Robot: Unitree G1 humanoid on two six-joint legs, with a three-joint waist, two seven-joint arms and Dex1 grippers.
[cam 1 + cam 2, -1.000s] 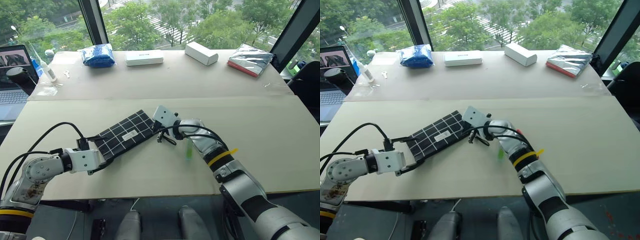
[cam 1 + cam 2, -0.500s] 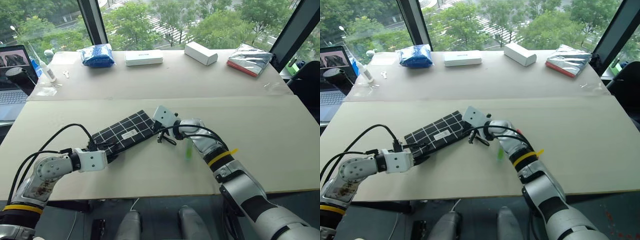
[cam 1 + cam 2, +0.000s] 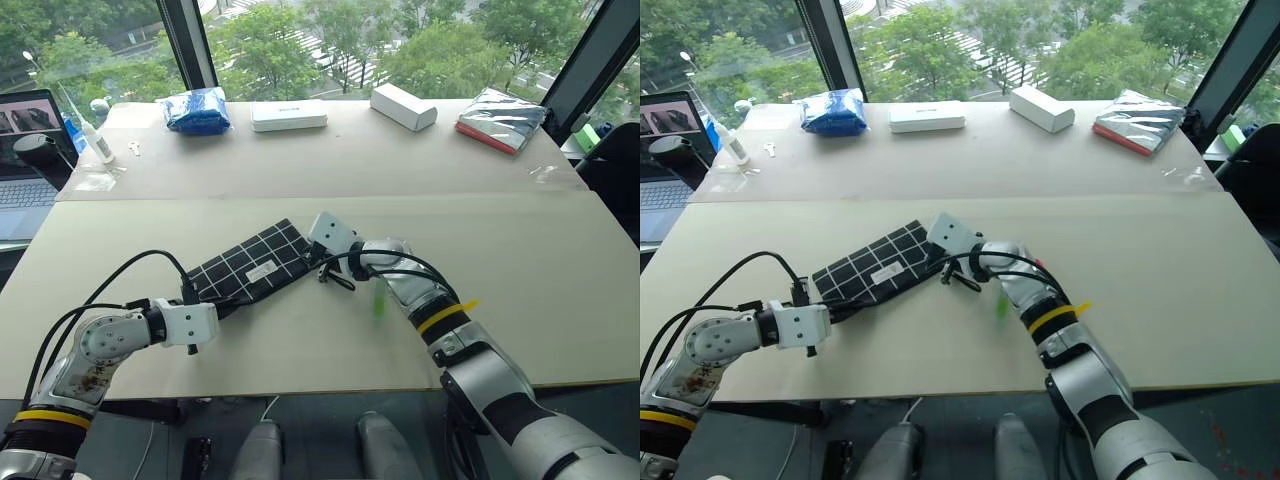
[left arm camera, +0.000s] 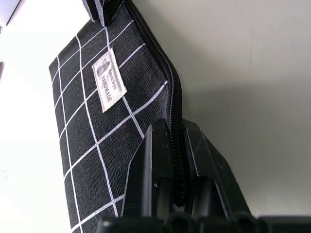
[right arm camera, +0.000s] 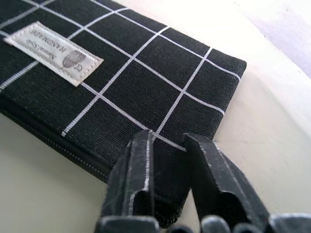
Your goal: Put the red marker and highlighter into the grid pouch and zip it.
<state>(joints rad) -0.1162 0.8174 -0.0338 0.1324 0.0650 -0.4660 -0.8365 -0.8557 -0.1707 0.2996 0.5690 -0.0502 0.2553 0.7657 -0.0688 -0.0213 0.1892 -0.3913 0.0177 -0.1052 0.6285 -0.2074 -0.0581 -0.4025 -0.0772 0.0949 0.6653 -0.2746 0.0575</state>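
Both pincers sat at the grid pouch (image 3: pixel 248 268): my left pincer (image 4: pixel 173 145) had just pinched its zipper edge, right pincer (image 5: pixel 167 155) loosening its corner grip; highlighter (image 3: pixel 379 298) still outside.

The right arm partly covers the highlighter (image 3: pixel 378 300). The laptop (image 3: pixel 22 150) is cut off by the edge. The grid pouch (image 3: pixel 250 268) hides its contents.
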